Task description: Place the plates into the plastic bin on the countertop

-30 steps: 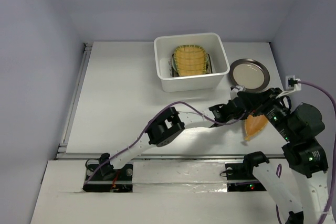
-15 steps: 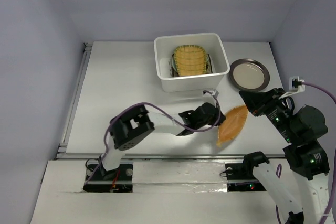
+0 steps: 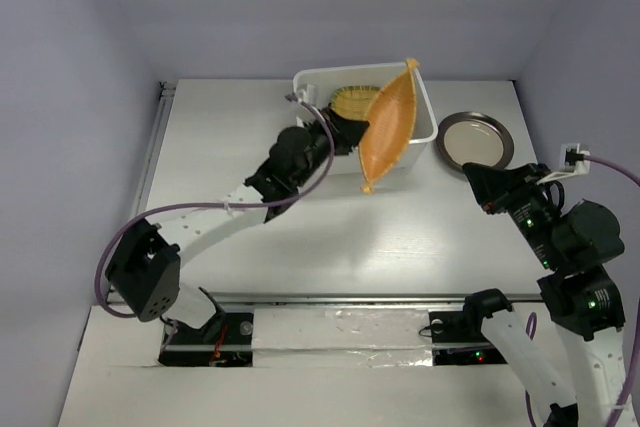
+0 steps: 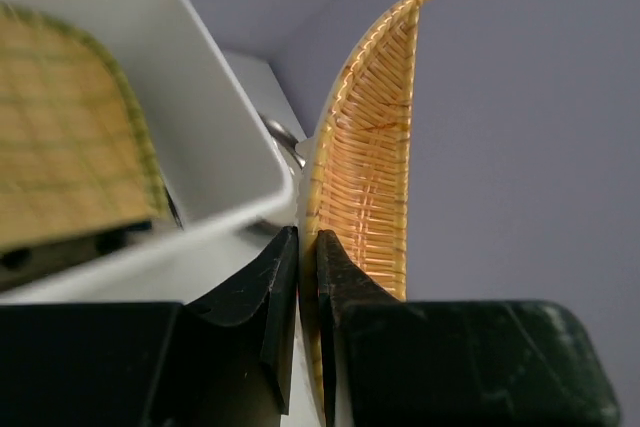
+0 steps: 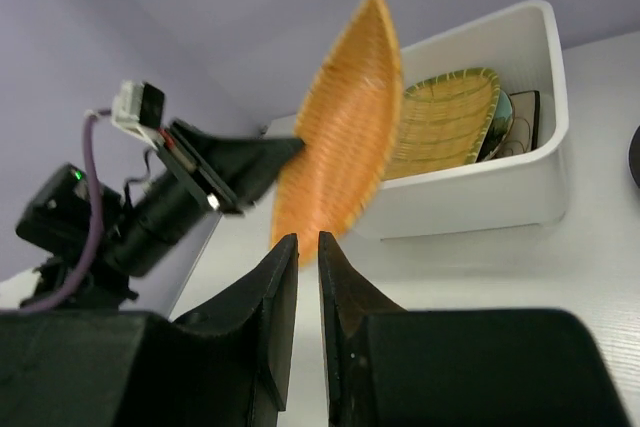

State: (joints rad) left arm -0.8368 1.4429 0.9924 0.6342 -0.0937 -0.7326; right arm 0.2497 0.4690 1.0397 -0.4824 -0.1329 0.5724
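Observation:
My left gripper (image 3: 352, 132) (image 4: 307, 237) is shut on the edge of the orange leaf-shaped woven plate (image 3: 388, 132) (image 4: 370, 177) (image 5: 345, 147). It holds the plate on edge in the air, over the front wall of the white plastic bin (image 3: 350, 71) (image 4: 220, 137) (image 5: 480, 197). A yellow ribbed plate (image 3: 350, 102) (image 4: 70, 137) (image 5: 445, 117) lies in the bin on top of other dishes. A dark-rimmed round plate (image 3: 475, 140) sits on the countertop (image 3: 220, 167) to the right of the bin. My right gripper (image 3: 470, 175) (image 5: 303, 239) hovers near that plate, jaws a narrow gap apart and empty.
A metal rail (image 3: 140, 187) runs along the countertop's left edge and another (image 3: 330, 297) along its front edge. The left arm's purple cable (image 3: 190, 209) trails over the left half of the surface. Grey walls close in the back and both sides.
The left arm has swung the orange plate from low at the front right up and back to the bin. The right gripper stays at the right.

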